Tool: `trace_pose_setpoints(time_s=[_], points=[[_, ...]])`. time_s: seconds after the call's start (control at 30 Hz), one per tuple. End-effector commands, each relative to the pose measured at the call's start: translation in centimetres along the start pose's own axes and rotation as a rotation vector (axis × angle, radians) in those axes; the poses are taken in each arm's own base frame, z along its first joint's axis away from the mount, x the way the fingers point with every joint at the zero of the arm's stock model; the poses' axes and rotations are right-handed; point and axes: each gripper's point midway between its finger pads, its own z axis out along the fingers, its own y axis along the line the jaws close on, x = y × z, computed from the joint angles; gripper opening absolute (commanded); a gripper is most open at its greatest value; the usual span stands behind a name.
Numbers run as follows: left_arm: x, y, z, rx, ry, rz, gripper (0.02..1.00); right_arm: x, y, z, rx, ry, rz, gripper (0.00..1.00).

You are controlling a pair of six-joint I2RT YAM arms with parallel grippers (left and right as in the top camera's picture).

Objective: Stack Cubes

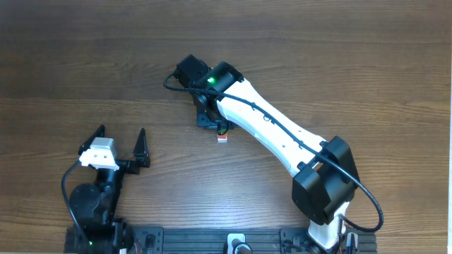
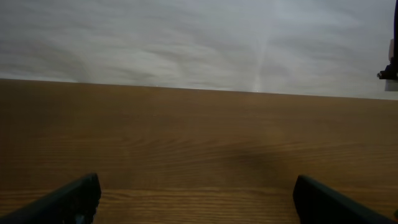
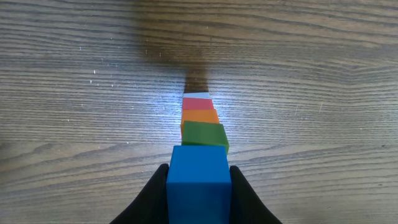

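Top view: the left gripper (image 1: 121, 132) stood with its fingers spread at the table's (image 1: 353, 56) left, and the cube stack (image 1: 222, 138) stood mid-table.

Left wrist view: the fingers were wide apart over bare wood.

Right wrist view: the right gripper (image 3: 199, 183) pinched the blue cube (image 3: 199, 193) directly above the green cube (image 3: 204, 134).

Layout, referenced to the cube stack (image 3: 199, 115)
The stack stands on the table (image 1: 353, 56), four cubes one on another. Top cube (image 3: 198, 180) sits directly above the stack, between the fingers of the right gripper (image 3: 199, 190), one finger against each side; can't tell if it touches the cube below. Right arm (image 1: 282, 137) has its base right of the stack and toward the table's near edge, and runs diagonally to a spot over the stack. Left gripper (image 1: 120, 144) is left of the stack and nearer the arm bases, well apart from it, fingers spread, raised over the table.
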Motion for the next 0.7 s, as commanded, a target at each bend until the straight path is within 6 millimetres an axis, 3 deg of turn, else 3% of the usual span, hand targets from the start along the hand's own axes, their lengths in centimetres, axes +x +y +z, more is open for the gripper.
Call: trace_pose_setpoints(time_s=[0.03, 0.7], points=[[0.06, -0.04, -0.01, 0.005, -0.004, 0.018, 1.0, -0.61, 0.06, -0.17, -0.006, -0.008, 0.035, 0.126], [0.06, -0.03, -0.01, 0.005, -0.004, 0.018, 1.0, -0.53, -0.07, 0.59, 0.006, 0.005, 0.036, 0.132]])
